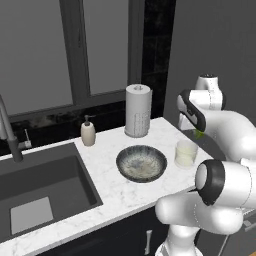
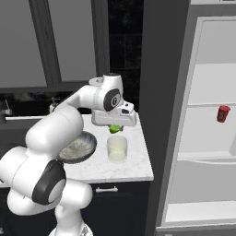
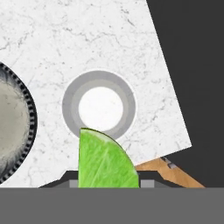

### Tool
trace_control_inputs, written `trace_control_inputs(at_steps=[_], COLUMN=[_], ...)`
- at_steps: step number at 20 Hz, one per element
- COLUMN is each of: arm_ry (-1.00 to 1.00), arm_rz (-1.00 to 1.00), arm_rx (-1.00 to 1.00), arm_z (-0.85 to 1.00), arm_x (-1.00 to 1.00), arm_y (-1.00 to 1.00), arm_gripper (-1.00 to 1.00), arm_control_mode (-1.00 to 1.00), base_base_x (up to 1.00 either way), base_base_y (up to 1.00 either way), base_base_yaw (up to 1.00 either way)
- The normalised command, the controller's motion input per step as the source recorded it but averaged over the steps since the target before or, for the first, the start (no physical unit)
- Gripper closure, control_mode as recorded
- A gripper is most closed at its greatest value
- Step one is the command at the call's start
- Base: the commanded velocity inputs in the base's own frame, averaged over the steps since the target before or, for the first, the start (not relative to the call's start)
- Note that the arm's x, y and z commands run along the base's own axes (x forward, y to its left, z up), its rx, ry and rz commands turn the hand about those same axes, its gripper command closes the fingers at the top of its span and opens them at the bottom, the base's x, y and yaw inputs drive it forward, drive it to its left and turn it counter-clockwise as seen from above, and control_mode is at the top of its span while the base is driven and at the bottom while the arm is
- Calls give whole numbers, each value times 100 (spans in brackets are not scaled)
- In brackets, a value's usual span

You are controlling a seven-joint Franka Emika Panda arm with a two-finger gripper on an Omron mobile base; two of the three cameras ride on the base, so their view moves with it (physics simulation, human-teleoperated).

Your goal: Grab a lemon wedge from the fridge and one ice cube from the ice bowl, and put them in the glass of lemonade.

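Observation:
My gripper hangs just above the glass of lemonade, shut on the lemon wedge, a small yellow-green piece. In the hand view the lemon wedge sits between the fingertips, and its tip overlaps the near rim of the glass of lemonade seen from straight above. The ice bowl stands on the counter just left of the glass; its speckled rim shows at the left edge of the hand view. From the left base view the glass stands right of the ice bowl. The fridge stands open on the right.
A paper-towel roll and a soap bottle stand at the back of the marble counter. The sink and faucet lie to the left. A small red object sits on a fridge shelf. The counter ends right of the glass.

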Motion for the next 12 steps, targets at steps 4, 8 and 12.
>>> trace_control_inputs(at_steps=[4,8,12], arm_ry=[0,6,2], arm_rz=[0,0,-2], arm_rx=[0,-1,-3], arm_z=[0,0,-2], arm_x=[6,16,15], arm_y=[0,8,32], arm_gripper=[100,100,100], arm_control_mode=[-100,-100,-100], base_base_x=[0,0,0], base_base_y=[0,0,0], base_base_yaw=[0,0,0])
